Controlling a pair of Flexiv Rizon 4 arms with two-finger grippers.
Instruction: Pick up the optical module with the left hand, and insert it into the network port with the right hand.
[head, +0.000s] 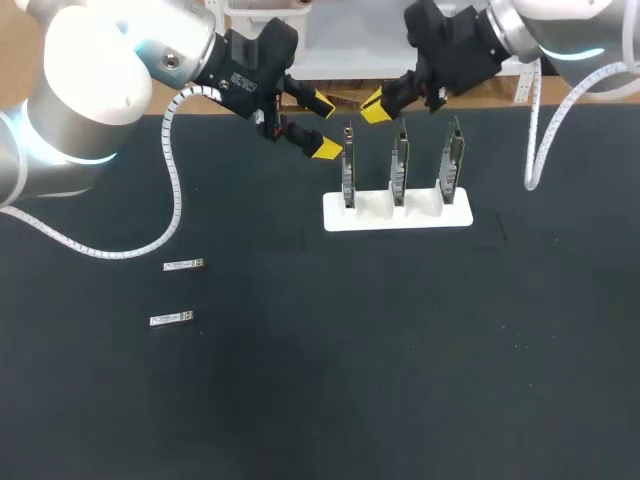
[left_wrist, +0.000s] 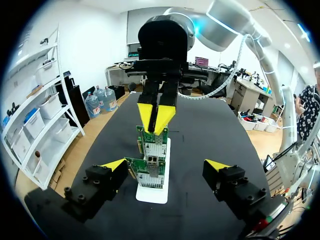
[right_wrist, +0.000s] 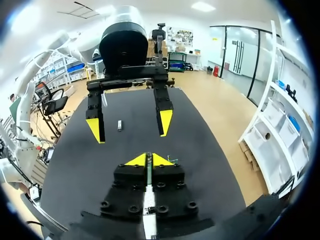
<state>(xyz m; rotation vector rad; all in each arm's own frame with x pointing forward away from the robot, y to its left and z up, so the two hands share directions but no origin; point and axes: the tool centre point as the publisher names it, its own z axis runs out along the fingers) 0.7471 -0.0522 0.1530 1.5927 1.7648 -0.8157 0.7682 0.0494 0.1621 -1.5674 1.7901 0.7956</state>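
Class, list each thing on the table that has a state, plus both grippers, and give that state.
Left gripper: open, empty.
Right gripper: shut, tips together.
Optical modules: lying flat, not picked up.
Network cards: three, upright in the stand.
White stand: flat on the table.

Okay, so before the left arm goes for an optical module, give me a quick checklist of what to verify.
1. Left gripper open and empty: ok.
2. Optical modules lying free on the table: ok, two of them, apart from each other.
3. Left gripper above a module: not ok, it hangs beside the card stand, well away from both.
4. Network cards upright in the stand: ok, three.
5. Right gripper clear of the cards: cannot tell; it is shut, close above them.
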